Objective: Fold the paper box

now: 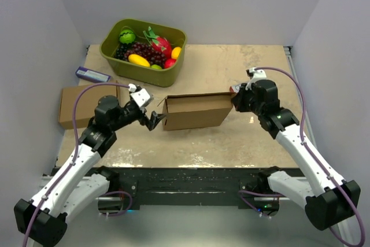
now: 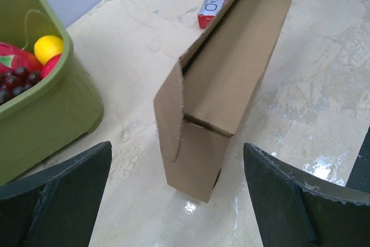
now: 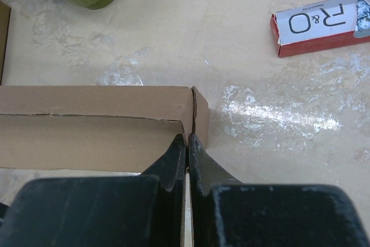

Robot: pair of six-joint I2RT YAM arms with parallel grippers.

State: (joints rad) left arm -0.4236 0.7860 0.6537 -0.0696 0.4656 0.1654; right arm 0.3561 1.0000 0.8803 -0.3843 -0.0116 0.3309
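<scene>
Mid-table [image 1: 231, 143], paper box [image 1: 196, 111] stood on its long edge. The left gripper [image 1: 155, 121] sat just beside its left end, fingers wide apart. The right gripper [image 1: 234, 101] was pinched together on its right end flap.

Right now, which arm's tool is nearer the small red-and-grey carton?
Right. The right tool pinches the brown cardboard box beside the red-and-grey carton; the left tool hangs open at the box's opposite end.
</scene>
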